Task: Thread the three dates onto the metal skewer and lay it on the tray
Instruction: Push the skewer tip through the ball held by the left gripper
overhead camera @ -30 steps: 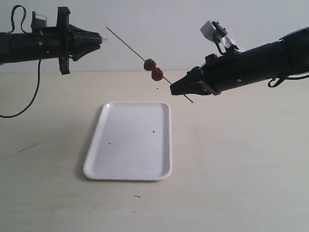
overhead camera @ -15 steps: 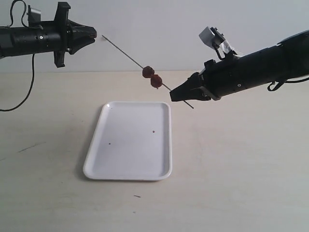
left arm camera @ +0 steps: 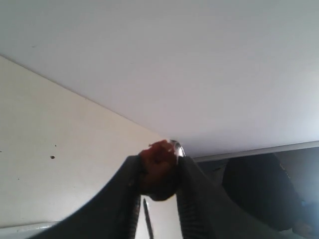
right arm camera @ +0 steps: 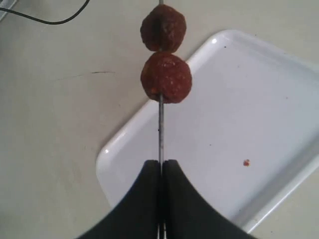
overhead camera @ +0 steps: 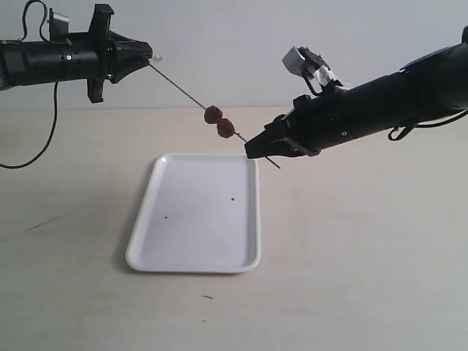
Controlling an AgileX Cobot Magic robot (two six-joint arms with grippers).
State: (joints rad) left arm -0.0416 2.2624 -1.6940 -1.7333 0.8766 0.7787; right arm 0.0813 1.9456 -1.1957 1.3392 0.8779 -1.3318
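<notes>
The metal skewer (overhead camera: 183, 91), clamped in the right gripper (overhead camera: 252, 148) above the tray (overhead camera: 191, 268) with two dates (overhead camera: 226, 128) threaded, has shifted left, its tip reaching the third date (left arm camera: 158, 172) pinched by the left gripper (overhead camera: 150, 55).

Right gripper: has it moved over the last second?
Yes. The right gripper, shut on the metal skewer, has shifted left and slightly down, toward the far right corner of the tray.

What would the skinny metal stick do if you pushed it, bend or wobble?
Probably barely bend: the metal skewer looks perfectly straight with two dates on it. Being so thin, its far end might wobble slightly. It looks smooth, so it could slip or turn in the right gripper pinching it.
</notes>
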